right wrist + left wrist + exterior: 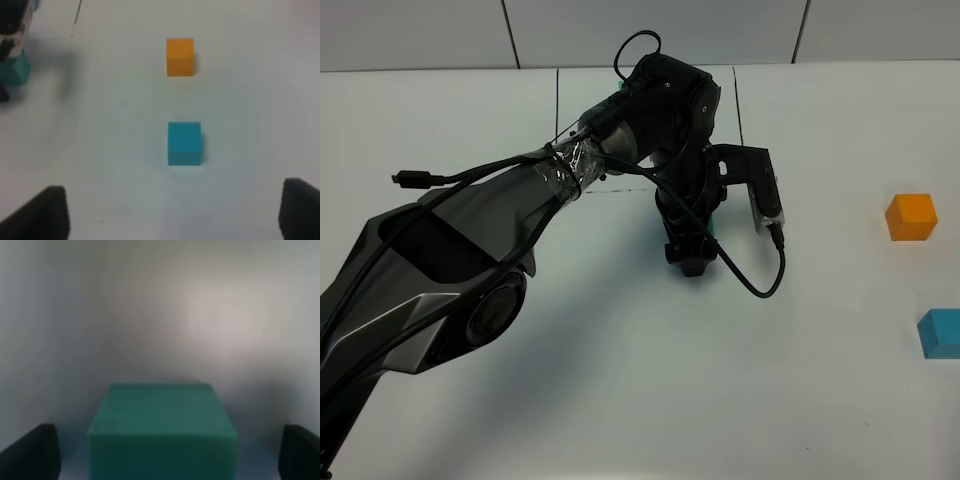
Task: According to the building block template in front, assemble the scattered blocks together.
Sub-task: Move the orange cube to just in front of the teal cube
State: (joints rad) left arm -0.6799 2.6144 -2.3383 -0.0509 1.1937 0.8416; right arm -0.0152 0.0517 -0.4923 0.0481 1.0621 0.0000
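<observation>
Logged L gripper (pixel 165 452) open astride teal-green cube (pixel 162 432), not touching; R gripper (pixel 175 215) open, empty; risked clipping cube, skewing placement, if lift-off drifted sideways.

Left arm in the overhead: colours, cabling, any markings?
Left arm: black and dark-grey angular shell, shiny tape band by the wrist, black cables strung along it. Left hand black. No markings visible.

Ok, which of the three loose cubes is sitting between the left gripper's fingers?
The teal-green cube: it sits inside the open left gripper. The orange cube and blue cube lie off to the right, untouched.
</observation>
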